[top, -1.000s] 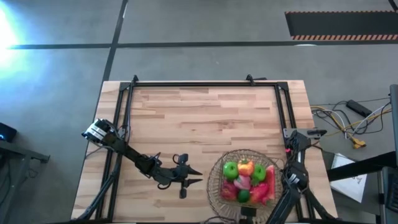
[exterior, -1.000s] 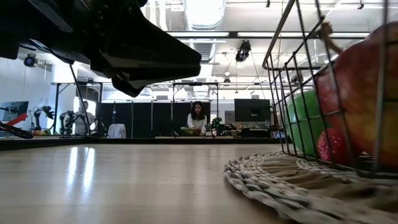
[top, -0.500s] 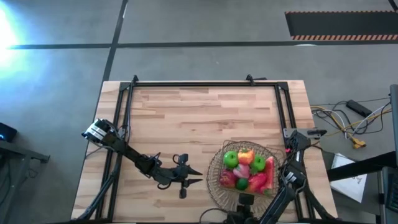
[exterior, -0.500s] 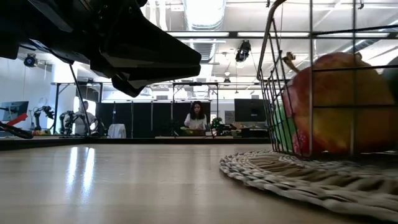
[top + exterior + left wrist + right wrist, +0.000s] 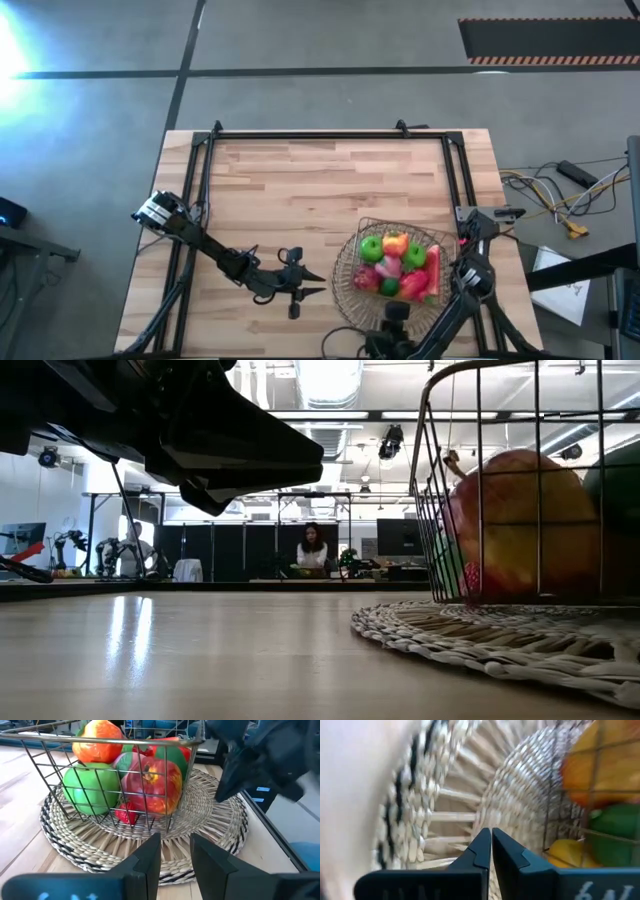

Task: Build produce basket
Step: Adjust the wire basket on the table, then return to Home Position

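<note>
The wire basket (image 5: 392, 268) of produce sits on the straw mat (image 5: 350, 300), nearest the right gripper (image 5: 491, 840), whose jaws are closed empty; left gripper (image 5: 175, 851) slightly parted, empty.

Wood table (image 5: 330, 190) w/ straw mat (image 5: 345, 290)

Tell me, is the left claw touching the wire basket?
Apart. The left wrist view shows the left claw short of the wire basket, with straw mat between them. The high view agrees, with bare table between the two.
</note>
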